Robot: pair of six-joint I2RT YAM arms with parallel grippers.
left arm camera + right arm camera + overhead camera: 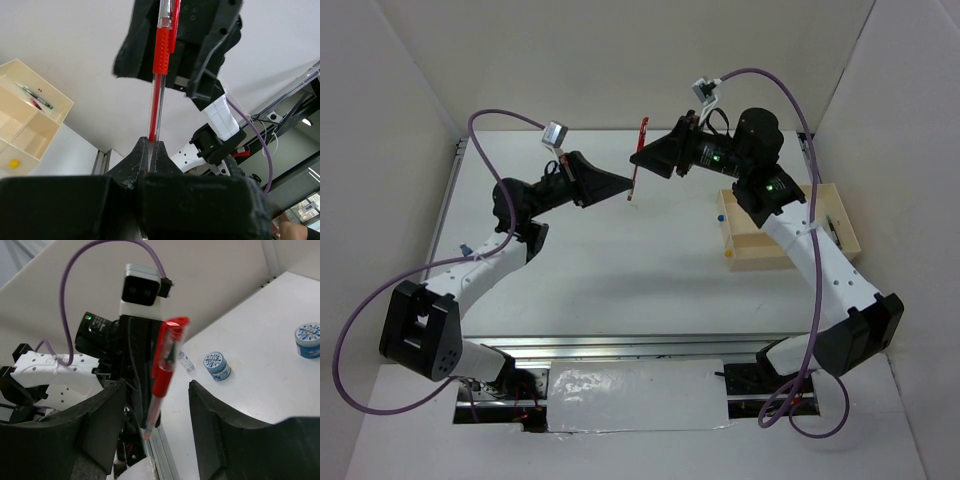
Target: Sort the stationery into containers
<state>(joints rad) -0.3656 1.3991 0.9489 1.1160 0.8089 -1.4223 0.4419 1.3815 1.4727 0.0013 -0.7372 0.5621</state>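
**Mid-air handover: red pen, left to right**

The red pen (159, 55) hangs upright in the air over the middle of the counter, toward the far edge. The left gripper (150, 147) is clamped on the thin tip end only. The rubber sleeve and cap end stand free above it. The right gripper (156, 390) straddles the pen with its jaws wide, and neither pad looks to be touching.

My read is that the right arm takes over and carries the pen to the tray (748, 262) at the right edge. Other pens (34, 95) already lie in one tray compartment, and a small yellow item (14, 163) lies in another.

To do this step well:
- Close the right jaws on the red sleeve, not the clear barrel. It gives better friction and sits nearer the balance point.
- The pen leans across the gap in the right wrist view, so square the wrist first and let the pads land flat.
- Close slowly. The left holds only the tip, so a one-sided push will pivot the pen.
- Open the left only once the right is fully closed, then back off along the pen axis with no sideways drag.
- Lay the pen in with the other pens.

One roll (217, 365) and a second roll (308, 340) sit apart on open counter, outside the tray.
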